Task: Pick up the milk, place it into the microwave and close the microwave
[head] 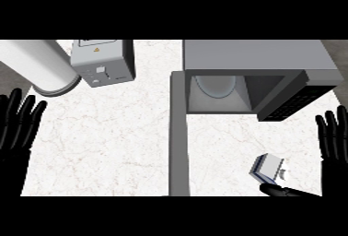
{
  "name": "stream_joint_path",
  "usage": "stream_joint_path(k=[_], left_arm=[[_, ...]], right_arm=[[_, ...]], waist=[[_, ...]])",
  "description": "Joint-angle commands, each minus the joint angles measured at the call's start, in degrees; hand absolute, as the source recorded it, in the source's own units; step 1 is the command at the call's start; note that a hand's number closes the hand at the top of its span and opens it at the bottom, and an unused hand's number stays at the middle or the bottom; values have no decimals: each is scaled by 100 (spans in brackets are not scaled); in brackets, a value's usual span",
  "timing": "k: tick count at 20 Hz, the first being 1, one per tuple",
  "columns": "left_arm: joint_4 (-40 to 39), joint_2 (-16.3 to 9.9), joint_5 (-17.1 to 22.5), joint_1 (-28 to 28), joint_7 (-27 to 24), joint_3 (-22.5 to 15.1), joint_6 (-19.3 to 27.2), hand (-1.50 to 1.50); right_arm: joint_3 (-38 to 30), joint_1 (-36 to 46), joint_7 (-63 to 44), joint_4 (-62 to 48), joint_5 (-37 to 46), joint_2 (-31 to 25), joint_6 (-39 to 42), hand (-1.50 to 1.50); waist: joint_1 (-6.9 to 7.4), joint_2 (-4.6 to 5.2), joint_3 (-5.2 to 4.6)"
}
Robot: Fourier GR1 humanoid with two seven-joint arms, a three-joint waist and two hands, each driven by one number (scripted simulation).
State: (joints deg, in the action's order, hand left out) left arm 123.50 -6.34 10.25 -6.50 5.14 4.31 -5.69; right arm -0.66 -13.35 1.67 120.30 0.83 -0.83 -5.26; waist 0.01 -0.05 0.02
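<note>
White milk [270, 168] beside right robot hand [334, 138]

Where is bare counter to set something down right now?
Widest patch: white marble counter between left hand and the grey open microwave door. Smaller patch below the grey microwave. Crowded around the small white-blue milk carton by right hand.

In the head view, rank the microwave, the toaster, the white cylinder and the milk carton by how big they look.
1. Microwave, door open.
2. White cylinder and toaster: look about alike, and the cylinder is cut off by the view's edge, so unranked.
3. Milk carton, smallest.
</note>
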Motion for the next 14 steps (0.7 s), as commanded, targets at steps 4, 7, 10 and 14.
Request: stream_joint_path(k=[4, 7, 10, 14], left_arm=[[406, 125, 40, -585, -157, -5, -243, -150], [552, 100, 44, -649, 51, 9, -243, -150], [640, 217, 66, -835, -59, -56, -342, -150], [811, 395, -125, -1400, -392, -314, -517, -150]], right_arm=[[-163, -405, 1085, -1123, -131, 81, 191, -150], [-479, -331, 1499, -1675, -225, 19, 229, -150], [-521, -466, 1506, -1812, -242, -51, 295, -150], [-689, -681, 2173, -2369, -145, -57, 321, -150]], waist=[[11, 1, 1], [16, 2, 1], [10, 1, -1], [29, -4, -2]])
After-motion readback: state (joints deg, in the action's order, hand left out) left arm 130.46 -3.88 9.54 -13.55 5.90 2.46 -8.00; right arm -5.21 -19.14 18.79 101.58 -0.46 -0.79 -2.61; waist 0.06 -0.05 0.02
